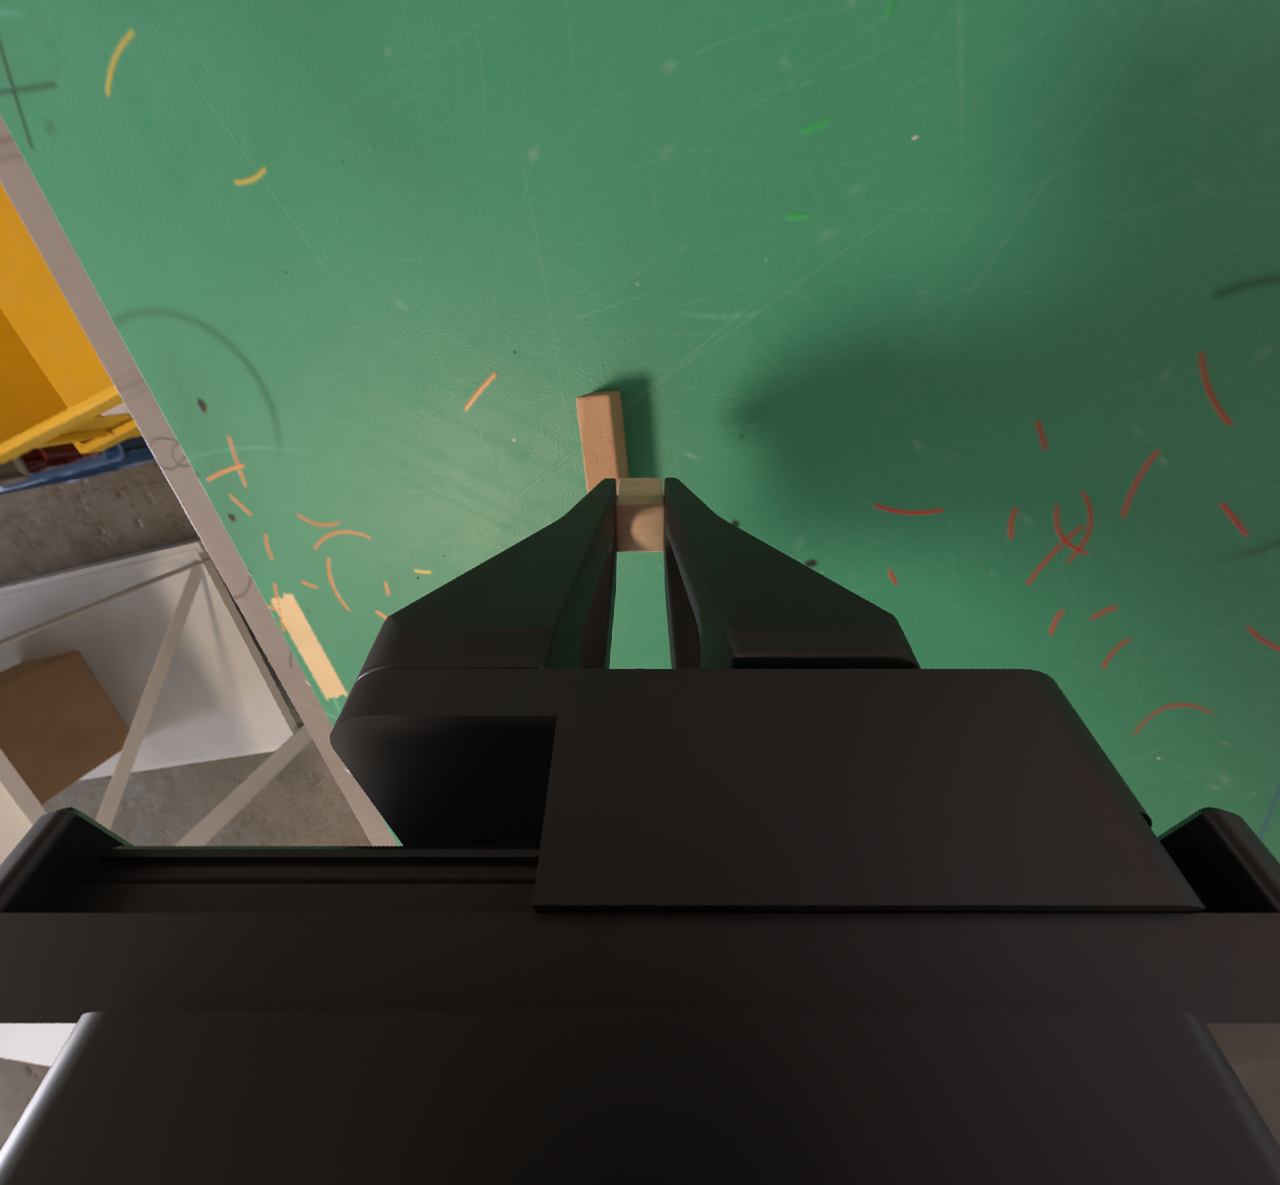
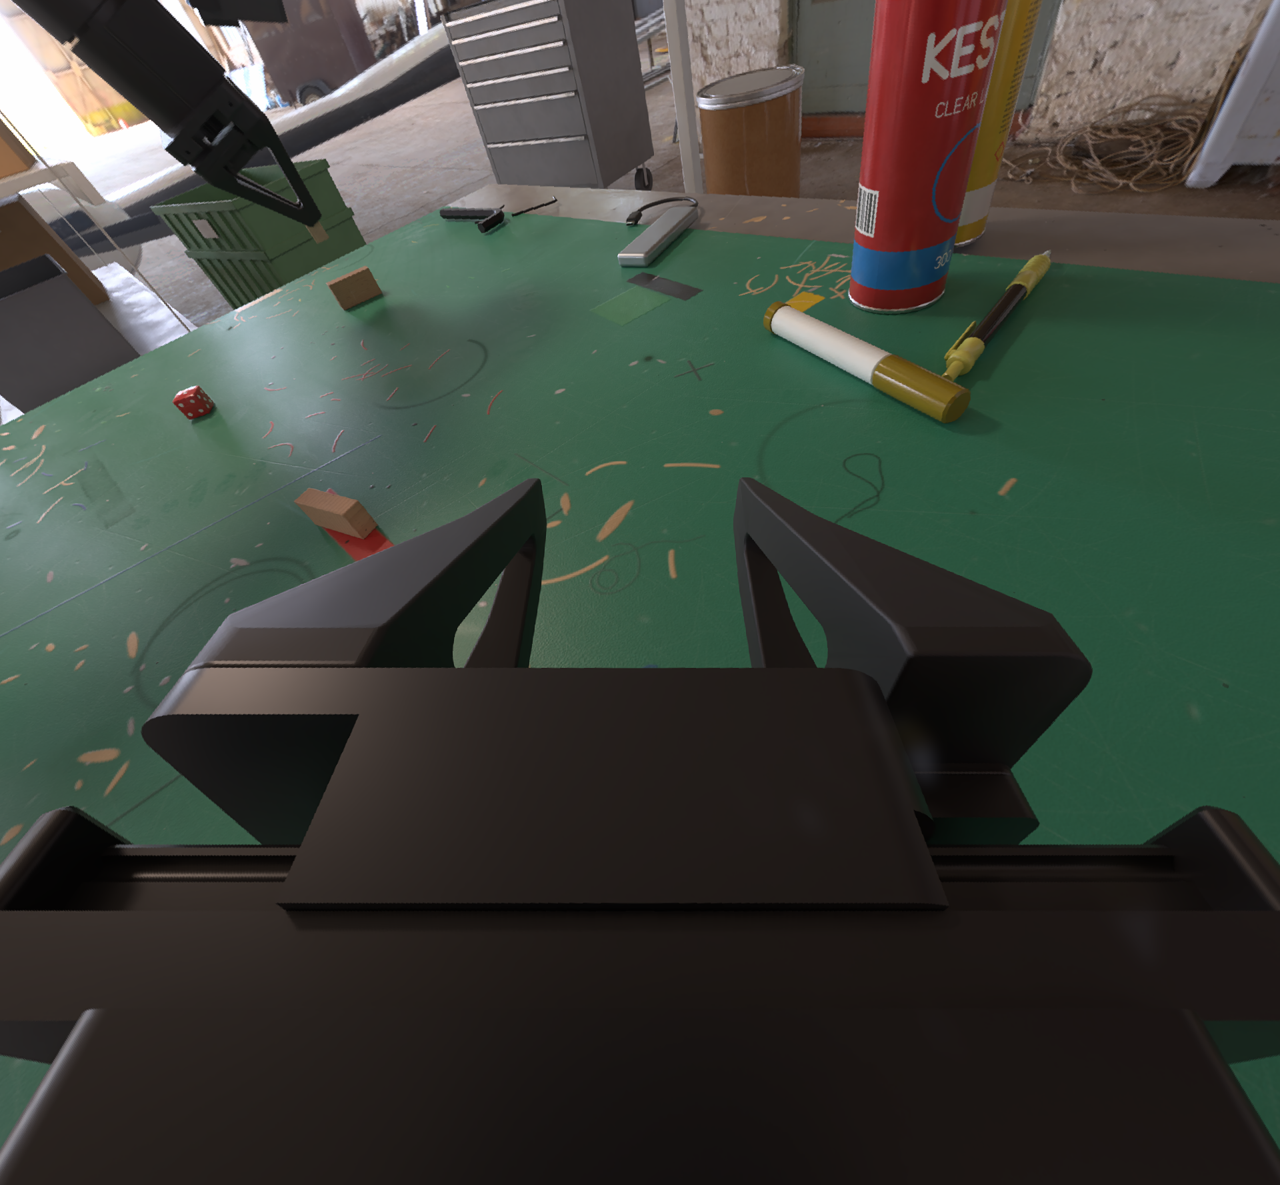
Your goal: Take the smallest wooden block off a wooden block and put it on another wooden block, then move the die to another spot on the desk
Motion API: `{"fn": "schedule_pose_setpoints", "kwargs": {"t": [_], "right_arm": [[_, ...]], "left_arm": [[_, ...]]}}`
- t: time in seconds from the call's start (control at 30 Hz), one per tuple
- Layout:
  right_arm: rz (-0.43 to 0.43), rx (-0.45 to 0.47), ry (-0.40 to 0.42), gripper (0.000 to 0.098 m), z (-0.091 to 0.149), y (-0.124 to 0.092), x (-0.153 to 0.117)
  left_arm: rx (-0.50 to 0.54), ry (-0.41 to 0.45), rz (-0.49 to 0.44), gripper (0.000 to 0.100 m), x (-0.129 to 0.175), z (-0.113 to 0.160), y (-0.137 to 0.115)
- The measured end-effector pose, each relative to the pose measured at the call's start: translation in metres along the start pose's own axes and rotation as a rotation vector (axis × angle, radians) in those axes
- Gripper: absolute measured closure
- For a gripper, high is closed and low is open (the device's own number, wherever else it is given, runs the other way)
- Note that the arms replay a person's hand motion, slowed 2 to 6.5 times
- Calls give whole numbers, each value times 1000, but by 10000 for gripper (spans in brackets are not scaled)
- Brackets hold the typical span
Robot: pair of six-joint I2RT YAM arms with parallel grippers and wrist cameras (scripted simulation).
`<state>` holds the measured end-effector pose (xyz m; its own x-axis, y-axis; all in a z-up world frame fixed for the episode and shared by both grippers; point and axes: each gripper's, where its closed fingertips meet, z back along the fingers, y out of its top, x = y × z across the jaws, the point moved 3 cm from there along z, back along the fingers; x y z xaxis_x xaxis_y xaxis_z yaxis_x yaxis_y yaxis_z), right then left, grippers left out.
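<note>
Block (image 1: 640, 515) half-hidden between left gripper (image 1: 641, 494) fingers

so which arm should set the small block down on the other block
Left. Its gripper is shut on the smallest wooden block and hangs just above the wooden block on the mat. The right gripper is open, empty and farther off.

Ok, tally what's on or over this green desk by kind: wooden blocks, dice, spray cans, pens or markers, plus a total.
Wooden blocks: 3, the smallest block held in the left pincer, the far block and the near block
Dice: 1, the red die
Spray cans: 2, the red can and the yellow can
Pens or markers: 2, the marker and the pen
Total: 8
</note>
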<state>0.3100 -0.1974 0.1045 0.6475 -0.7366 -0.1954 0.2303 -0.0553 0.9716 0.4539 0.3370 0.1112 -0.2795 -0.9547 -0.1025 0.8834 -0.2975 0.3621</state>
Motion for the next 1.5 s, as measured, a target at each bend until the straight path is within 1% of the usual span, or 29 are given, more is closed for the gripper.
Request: {"fn": "schedule_pose_setpoints", "kwargs": {"t": [0.2, 0.37, 0.57, 0.77, 0.93, 1.1, 1.33, 1.5], "right_arm": [[-3, -5, 0, 519, 0, -1, 0], [-4, -8, -1, 524, 0, -2, 0], [-1, -9, -1, 526, 0, -2, 0], [3, -9, 0, 528, 0, -1, 0], [6, -9, 2, 530, -1, -1, 0], [9, -9, 2, 530, -1, -1, 0], [8, -9, 2, 531, -1, -1, 0], [8, -10, 2, 531, -1, -2, 0]], "left_arm": [[60, -12, -65, 888, 18, 27, 7], [120, -42, -132, 888, 40, 51, 14], [184, -98, -233, 888, 75, 76, 19], [217, -163, -358, 888, 116, 93, 18], [221, -210, -472, 888, 154, 100, 12], [215, -253, -577, 888, 190, 102, 4], [193, -300, -702, 888, 236, 98, -11], [167, -322, -775, 888, 264, 89, -21]]}}
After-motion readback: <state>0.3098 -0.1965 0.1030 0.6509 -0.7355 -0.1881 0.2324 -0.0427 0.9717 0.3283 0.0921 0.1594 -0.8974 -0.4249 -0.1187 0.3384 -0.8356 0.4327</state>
